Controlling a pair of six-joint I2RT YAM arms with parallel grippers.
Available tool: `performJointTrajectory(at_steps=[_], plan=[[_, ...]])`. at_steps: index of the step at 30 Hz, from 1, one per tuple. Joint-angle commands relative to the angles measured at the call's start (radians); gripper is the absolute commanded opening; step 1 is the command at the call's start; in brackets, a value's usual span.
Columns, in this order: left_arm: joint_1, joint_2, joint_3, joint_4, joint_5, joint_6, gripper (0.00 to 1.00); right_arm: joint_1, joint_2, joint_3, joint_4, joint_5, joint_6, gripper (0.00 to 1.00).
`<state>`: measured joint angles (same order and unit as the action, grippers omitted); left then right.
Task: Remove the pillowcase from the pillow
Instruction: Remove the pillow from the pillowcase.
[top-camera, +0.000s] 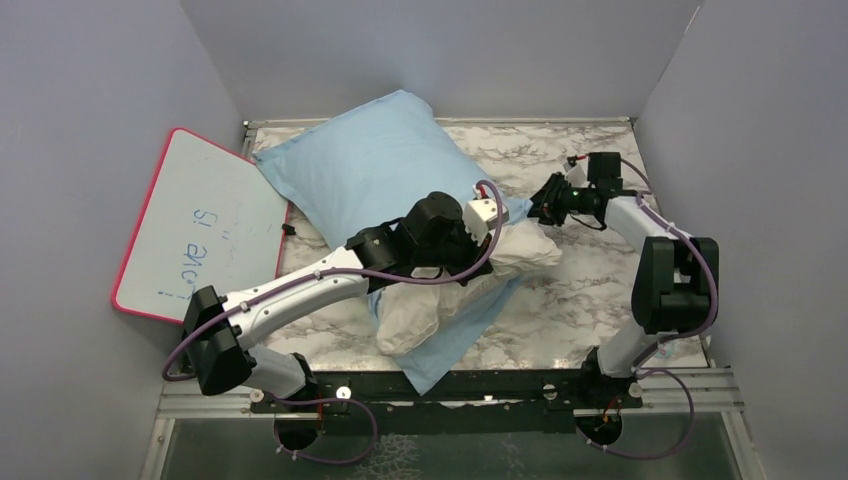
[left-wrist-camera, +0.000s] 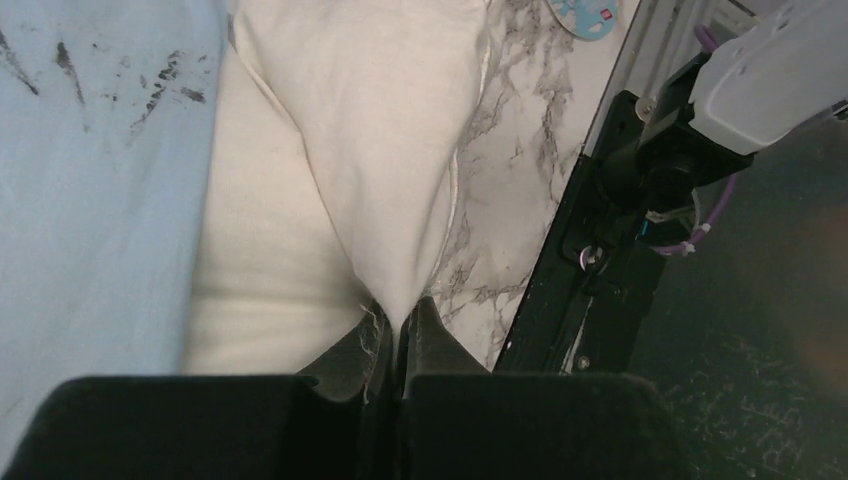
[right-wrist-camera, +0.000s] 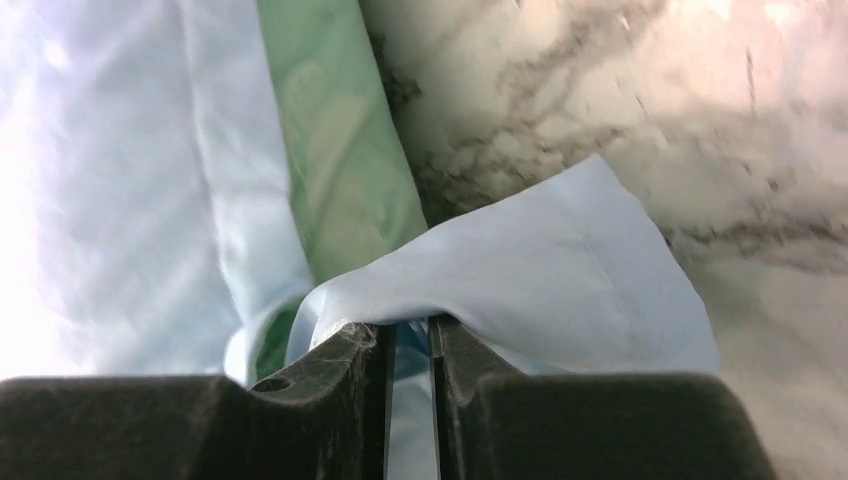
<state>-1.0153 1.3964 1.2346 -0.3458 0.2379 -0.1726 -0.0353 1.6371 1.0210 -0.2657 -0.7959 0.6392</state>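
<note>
The light blue pillowcase (top-camera: 360, 170) covers the far half of the pillow; the off-white pillow (top-camera: 430, 305) sticks out of its near end. My left gripper (top-camera: 498, 214) is shut on the middle of the pillow's near end, whose fabric tapers into the closed left gripper (left-wrist-camera: 403, 318), with the pillowcase (left-wrist-camera: 90, 200) to the left. My right gripper (top-camera: 535, 205) is at the pillowcase's open edge. In the right wrist view a fold of pillowcase (right-wrist-camera: 560, 270) lies across the right gripper (right-wrist-camera: 408, 335) with cloth between the nearly closed jaws, and the mint-green face (right-wrist-camera: 340, 170) shows behind.
A pink-rimmed whiteboard (top-camera: 200, 225) leans against the left wall. The marble table (top-camera: 600, 300) is enclosed by grey walls on three sides. A black rail (top-camera: 480, 385) carrying the arm bases runs along the near edge.
</note>
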Motion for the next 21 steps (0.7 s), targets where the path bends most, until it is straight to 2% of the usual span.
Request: performJointTrajectory(at_steps=[1,4,5,9,16,18,21], plan=[[-0.017,-0.089,0.026,0.116,0.161,-0.042,0.00,0.034,0.077,0.171,0.018,0.055,0.035,0.22],[-0.017,-0.093,0.014,0.135,0.152,-0.053,0.00,0.095,0.148,0.286,-0.098,0.097,-0.045,0.23],[-0.017,-0.093,0.009,0.145,0.143,-0.062,0.00,0.114,0.165,0.307,-0.136,0.153,-0.074,0.24],[-0.017,-0.089,-0.008,0.169,0.092,-0.077,0.00,0.135,0.156,0.289,-0.249,0.341,-0.144,0.28],[-0.017,-0.057,-0.028,0.160,-0.044,-0.087,0.00,0.135,-0.136,0.228,-0.347,0.666,-0.141,0.48],[-0.017,-0.042,-0.026,0.167,-0.054,-0.090,0.00,0.135,-0.231,0.227,-0.399,0.855,-0.113,0.51],[-0.016,-0.021,-0.021,0.171,-0.051,-0.094,0.00,0.135,-0.387,0.221,-0.417,1.035,-0.122,0.68]])
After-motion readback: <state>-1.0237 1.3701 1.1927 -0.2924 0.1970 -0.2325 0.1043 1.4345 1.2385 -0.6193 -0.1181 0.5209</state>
